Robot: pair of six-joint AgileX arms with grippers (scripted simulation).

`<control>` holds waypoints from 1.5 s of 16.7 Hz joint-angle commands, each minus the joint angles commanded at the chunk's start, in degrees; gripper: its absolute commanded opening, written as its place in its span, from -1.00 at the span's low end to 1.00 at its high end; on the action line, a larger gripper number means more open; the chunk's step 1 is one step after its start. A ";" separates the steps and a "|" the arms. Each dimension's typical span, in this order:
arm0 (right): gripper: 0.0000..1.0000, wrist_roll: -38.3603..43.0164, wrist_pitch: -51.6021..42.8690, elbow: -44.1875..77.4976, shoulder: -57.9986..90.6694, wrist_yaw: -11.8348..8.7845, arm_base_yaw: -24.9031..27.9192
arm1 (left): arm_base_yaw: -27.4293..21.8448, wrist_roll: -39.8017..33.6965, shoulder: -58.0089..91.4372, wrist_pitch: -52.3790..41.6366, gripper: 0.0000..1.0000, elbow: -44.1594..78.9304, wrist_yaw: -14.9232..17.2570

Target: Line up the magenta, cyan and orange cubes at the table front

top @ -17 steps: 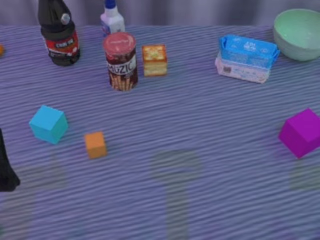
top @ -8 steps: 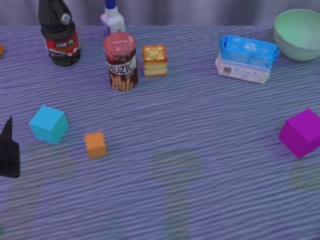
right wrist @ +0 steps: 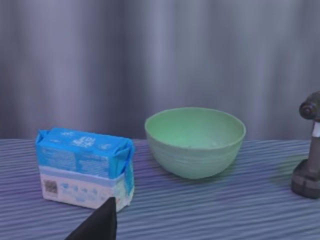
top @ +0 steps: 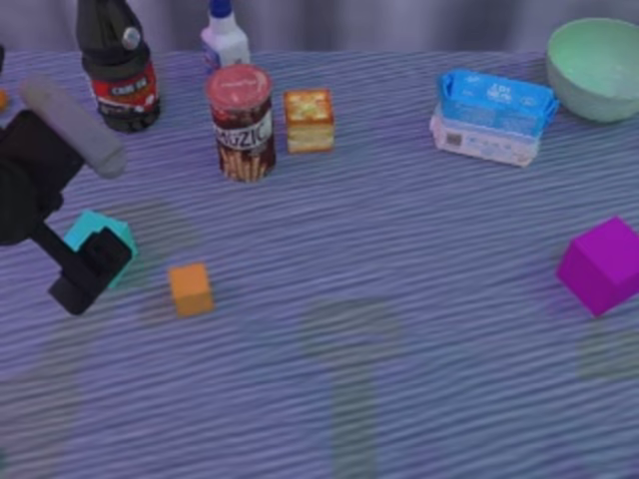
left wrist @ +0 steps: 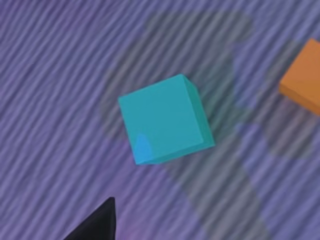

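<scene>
The pale green bowl (right wrist: 195,141) sits empty on the ribbed worktop (top: 399,249); left pincer (top: 90,267), width untellable, hovers over the matte cyan cube (left wrist: 165,120).

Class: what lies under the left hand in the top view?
The cyan cube sits beneath the left hand, on the table. The hand covers part of the cube there.
</scene>
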 joint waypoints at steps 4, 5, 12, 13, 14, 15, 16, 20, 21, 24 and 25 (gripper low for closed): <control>1.00 0.00 0.00 0.00 0.00 0.00 0.00 | -3.74 9.80 21.89 -10.98 1.00 15.35 0.10; 1.00 0.00 0.00 0.00 0.00 0.00 0.00 | -4.57 11.95 26.29 -13.31 1.00 18.80 0.11; 1.00 0.00 0.00 0.00 0.00 0.00 0.00 | -8.05 21.18 44.98 -22.67 1.00 34.26 0.01; 1.00 0.00 0.00 0.00 0.00 0.00 0.00 | -8.15 21.44 45.49 -22.90 1.00 34.72 0.00; 1.00 0.00 0.00 0.00 0.00 0.00 0.00 | -8.15 21.44 45.49 -22.90 1.00 34.72 0.00; 1.00 0.00 0.00 0.00 0.00 0.00 0.00 | -8.15 21.44 45.49 -22.90 1.00 34.72 0.00; 1.00 0.00 0.00 0.00 0.00 0.00 0.00 | -8.15 21.44 45.49 -22.90 1.00 34.72 0.00; 1.00 0.00 0.00 0.00 0.00 0.00 0.00 | -8.02 21.51 46.51 -20.50 1.00 33.11 0.01; 1.00 0.00 0.00 0.00 0.00 0.00 0.00 | -8.04 21.54 47.47 -18.55 1.00 32.14 0.02; 1.00 0.00 0.00 0.00 0.00 0.00 0.00 | -8.04 21.55 51.01 -10.50 1.00 28.51 0.05; 1.00 0.00 0.00 0.00 0.00 0.00 0.00 | -8.05 21.56 52.10 -8.34 1.00 27.36 0.06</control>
